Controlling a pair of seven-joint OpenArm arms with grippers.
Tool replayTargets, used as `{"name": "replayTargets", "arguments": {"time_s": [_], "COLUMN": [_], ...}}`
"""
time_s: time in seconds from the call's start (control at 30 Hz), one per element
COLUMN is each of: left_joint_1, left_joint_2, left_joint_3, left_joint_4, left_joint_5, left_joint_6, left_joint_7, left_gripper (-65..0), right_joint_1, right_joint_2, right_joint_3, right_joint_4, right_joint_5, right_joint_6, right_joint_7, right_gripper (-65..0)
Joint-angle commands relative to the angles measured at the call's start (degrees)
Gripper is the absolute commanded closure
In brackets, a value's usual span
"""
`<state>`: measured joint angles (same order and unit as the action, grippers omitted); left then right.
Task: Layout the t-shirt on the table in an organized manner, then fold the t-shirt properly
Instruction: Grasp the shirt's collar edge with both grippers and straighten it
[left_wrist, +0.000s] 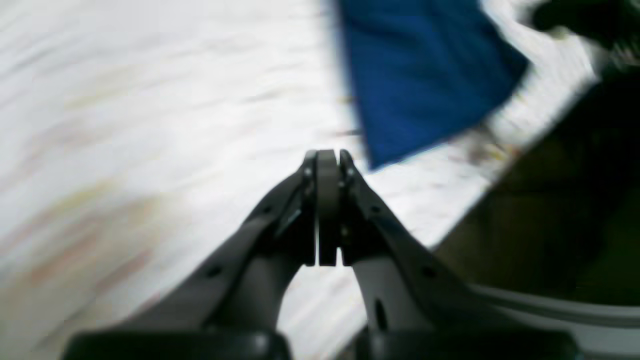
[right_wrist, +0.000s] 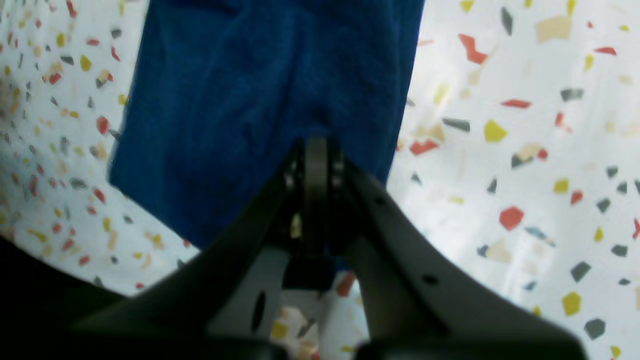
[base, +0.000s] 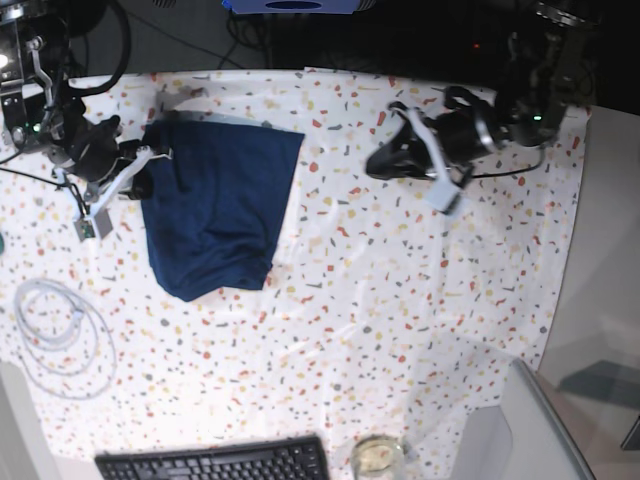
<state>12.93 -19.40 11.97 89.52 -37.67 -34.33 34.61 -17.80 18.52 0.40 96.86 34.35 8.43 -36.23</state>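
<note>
So the navy t-shirt (base: 215, 205) is lying folded into a rough rectangle on the speckled table (base: 400, 300), around 10 o'clock in the base view. Its bottom end looks a bit rounded and uneven.

The right gripper (base: 143, 172) sits at the shirt's 9 o'clock edge. In the right wrist view its jaws are pressed fully together right at the edge of the cloth (right_wrist: 260, 100), and I honestly can't tell whether any fabric is pinched between them.

The left gripper (base: 378, 165) is way off at 2 o'clock, well clear of the shirt, closed up tight on nothing. Its wrist view is badly blurred.

A white cable coil (base: 58, 335) lies at 8 o'clock and a black keyboard (base: 215, 462) at 6.
</note>
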Motion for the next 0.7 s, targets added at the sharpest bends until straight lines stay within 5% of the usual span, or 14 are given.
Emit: {"name": "replayTargets", "arguments": {"time_s": [0.0, 0.13, 0.3, 0.47, 0.67], "left_joint_1": [-1.81, -5.85, -9.10, -10.25, -8.58], "left_joint_2": [2.04, 11.35, 19.27, 20.58, 17.42], "left_joint_3": [2.85, 10.32, 11.55, 11.11, 10.93], "left_joint_4": [0.46, -6.04, -19.41, -26.35, -17.38], "left_joint_5": [1.76, 10.29, 20.04, 27.78, 25.14], "left_joint_6": [1.32, 1.93, 1.93, 1.93, 1.93], "left_joint_7": [-1.60, -1.69, -1.86, -1.95, -1.69], "left_gripper": [0.0, 0.0, 0.0, 0.0, 0.0], "right_joint_1": [-0.62, -1.58, -1.93, -2.02, -3.43], "right_joint_2": [0.42, 0.33, 0.33, 0.33, 1.48], "right_joint_3": [0.25, 0.25, 0.43, 0.61, 1.93], "right_joint_4": [0.68, -1.69, -4.77, -9.08, -6.53], "right_joint_5": [0.68, 0.68, 0.68, 0.68, 0.68], "right_joint_6": [0.32, 0.32, 0.32, 0.41, 0.41], "right_joint_7": [0.84, 2.16, 2.16, 2.34, 4.98], "right_gripper": [0.0, 0.0, 0.0, 0.0, 0.0]}}
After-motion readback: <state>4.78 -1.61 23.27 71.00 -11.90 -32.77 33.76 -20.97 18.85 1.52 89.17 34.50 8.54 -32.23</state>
